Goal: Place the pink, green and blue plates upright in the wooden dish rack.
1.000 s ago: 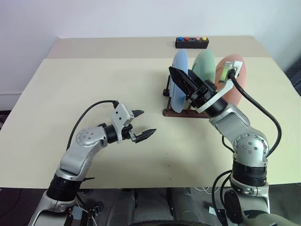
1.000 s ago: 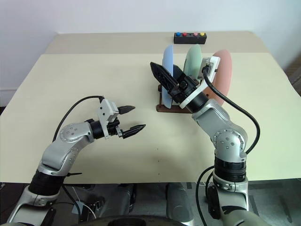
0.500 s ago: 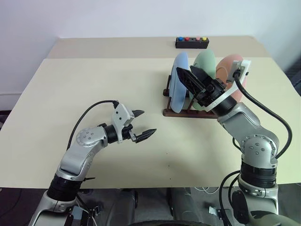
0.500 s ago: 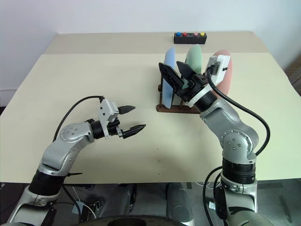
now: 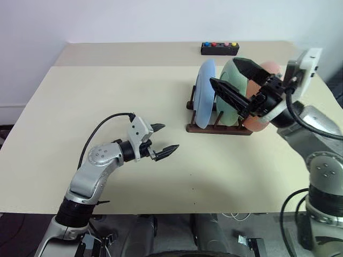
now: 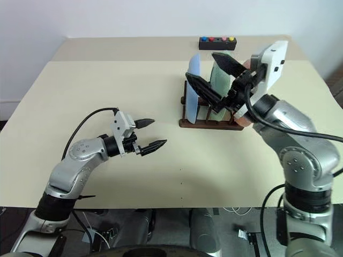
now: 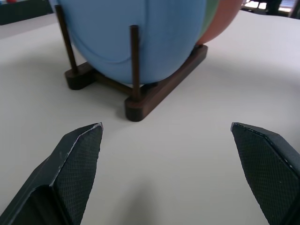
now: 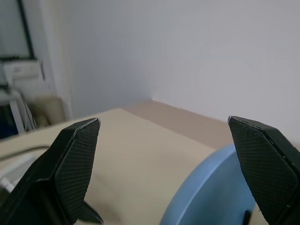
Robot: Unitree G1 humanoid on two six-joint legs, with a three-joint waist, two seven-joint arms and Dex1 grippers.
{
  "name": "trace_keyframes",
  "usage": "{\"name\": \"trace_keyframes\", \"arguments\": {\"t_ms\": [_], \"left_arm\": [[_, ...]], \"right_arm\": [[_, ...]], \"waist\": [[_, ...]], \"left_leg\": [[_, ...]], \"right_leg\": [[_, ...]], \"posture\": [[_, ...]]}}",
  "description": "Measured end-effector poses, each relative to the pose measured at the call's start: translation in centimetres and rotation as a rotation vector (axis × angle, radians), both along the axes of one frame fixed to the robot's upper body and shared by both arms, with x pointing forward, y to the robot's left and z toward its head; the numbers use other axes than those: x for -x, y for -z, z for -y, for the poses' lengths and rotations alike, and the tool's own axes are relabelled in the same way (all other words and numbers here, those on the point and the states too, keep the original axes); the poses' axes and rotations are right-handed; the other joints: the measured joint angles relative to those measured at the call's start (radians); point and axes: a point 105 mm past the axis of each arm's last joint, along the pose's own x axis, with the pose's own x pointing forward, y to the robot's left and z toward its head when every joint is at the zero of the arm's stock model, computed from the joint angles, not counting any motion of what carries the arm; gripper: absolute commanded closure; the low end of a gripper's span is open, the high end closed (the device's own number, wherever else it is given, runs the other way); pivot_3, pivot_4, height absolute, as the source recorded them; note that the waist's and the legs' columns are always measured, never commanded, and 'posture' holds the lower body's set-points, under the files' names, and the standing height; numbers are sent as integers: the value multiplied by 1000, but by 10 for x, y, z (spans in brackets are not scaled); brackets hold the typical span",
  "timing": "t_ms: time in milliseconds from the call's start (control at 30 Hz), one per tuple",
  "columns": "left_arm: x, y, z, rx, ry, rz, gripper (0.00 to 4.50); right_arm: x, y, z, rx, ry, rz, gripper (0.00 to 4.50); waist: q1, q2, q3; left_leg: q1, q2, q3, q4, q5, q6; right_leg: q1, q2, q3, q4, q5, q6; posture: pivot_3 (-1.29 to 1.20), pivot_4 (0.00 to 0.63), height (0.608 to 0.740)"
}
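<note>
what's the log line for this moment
plates: blue, green, pink upright in rack | left gripper open | right gripper open

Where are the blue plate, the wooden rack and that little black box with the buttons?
blue plate point(image 5: 204, 93): left eye view, on its round face.
wooden dish rack point(image 5: 217, 129): left eye view, on the near rail.
black box with coloured buttons point(image 5: 220, 49): left eye view, on its front side.

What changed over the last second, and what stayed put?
The right gripper, open and empty, lifted up and back toward the robot's right, away from the plates, rolling as it went. Unchanged: the light blue plate, mint green plate and salmon pink plate upright in the dark wooden dish rack; the open left gripper.
</note>
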Motion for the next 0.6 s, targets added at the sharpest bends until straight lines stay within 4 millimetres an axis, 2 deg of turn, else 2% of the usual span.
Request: {"name": "trace_keyframes", "arguments": {"t_ms": [67, 200, 233, 467, 600], "left_arm": [[-5, -1, -12, -12, -40, 13, 0], [-20, 1, -69, -86, -214, 23, 0], [-21, 2, -77, -91, -240, 26, 0], [-19, 17, -106, -132, -324, 15, 0], [-19, 17, -106, -125, -329, 22, 0]], "right_arm": [[6, 9, 15, 103, 41, 12, 34], [18, 50, 76, 245, 183, -116, 34], [22, 55, 89, 250, 211, -140, 34], [48, 93, 165, 275, 416, -287, 34], [51, 112, 191, 261, 490, -327, 34]], "waist": [[6, -1, 0], [4, -1, 0], [3, -1, 0], [2, -1, 0], [1, 0, 0]], "left_leg": [[0, 0, 0, 0, 0, 0], [0, 0, 1, 1, -1, 2], [0, 0, 2, 1, -1, 2], [1, 0, 2, 2, -1, 2], [2, 0, 2, 2, -1, 2]], "right_leg": [[1, 0, 0, -1, 0, 0], [1, 0, 0, -2, 0, 1], [1, 0, 1, -2, 0, 1], [3, 0, 1, -2, -1, 1], [3, 0, 1, -2, -1, 1]], "posture": [[0, 150, 740], [0, 150, 740], [0, 150, 740], [0, 150, 740], [0, 150, 740]]}}
